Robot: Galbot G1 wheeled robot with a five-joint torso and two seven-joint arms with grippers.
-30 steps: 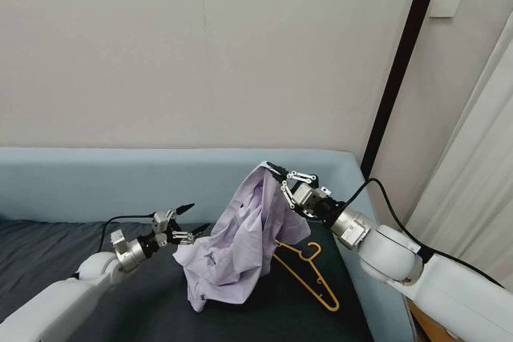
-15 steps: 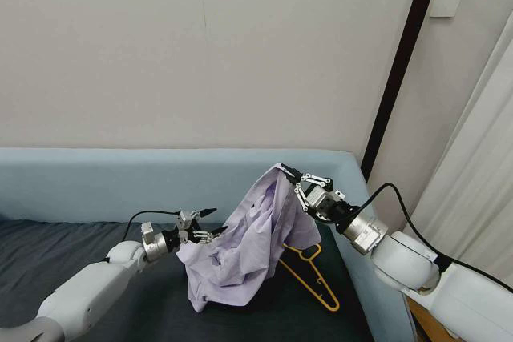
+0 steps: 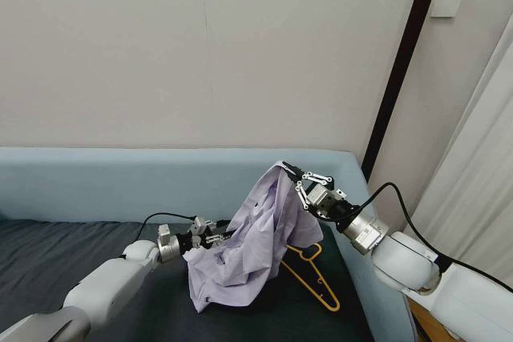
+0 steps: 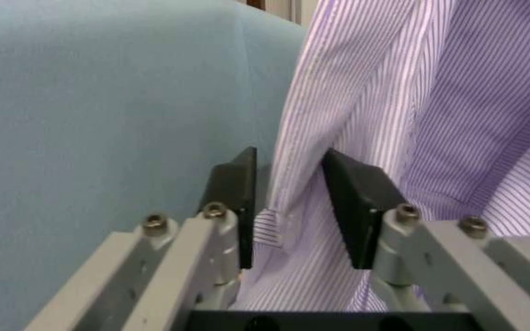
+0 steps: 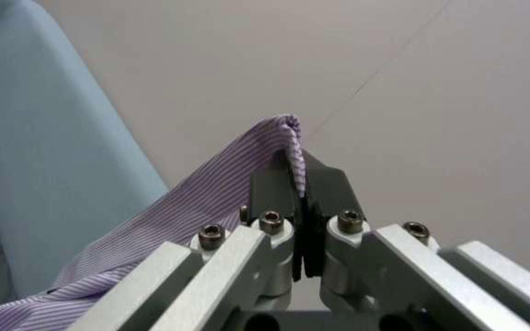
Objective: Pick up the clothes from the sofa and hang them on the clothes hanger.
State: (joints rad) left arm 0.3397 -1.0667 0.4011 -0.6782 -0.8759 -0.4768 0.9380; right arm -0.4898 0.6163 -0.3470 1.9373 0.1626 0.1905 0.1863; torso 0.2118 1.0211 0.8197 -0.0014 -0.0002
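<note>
Shirt (image 3: 248, 254) of lilac stripes hangs from the right pincer (image 3: 286, 172), pressed together on its top fold above the sofa (image 3: 96, 178), and its vertical front edge runs between the spread pads (image 4: 237, 200) of the left pincer (image 4: 288, 200), lower and leftward, not yet gripped.

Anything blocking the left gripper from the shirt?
Nothing visible. The left gripper is open, with the striped shirt edge hanging between its pads. The right gripper is shut on the shirt's top.
</note>
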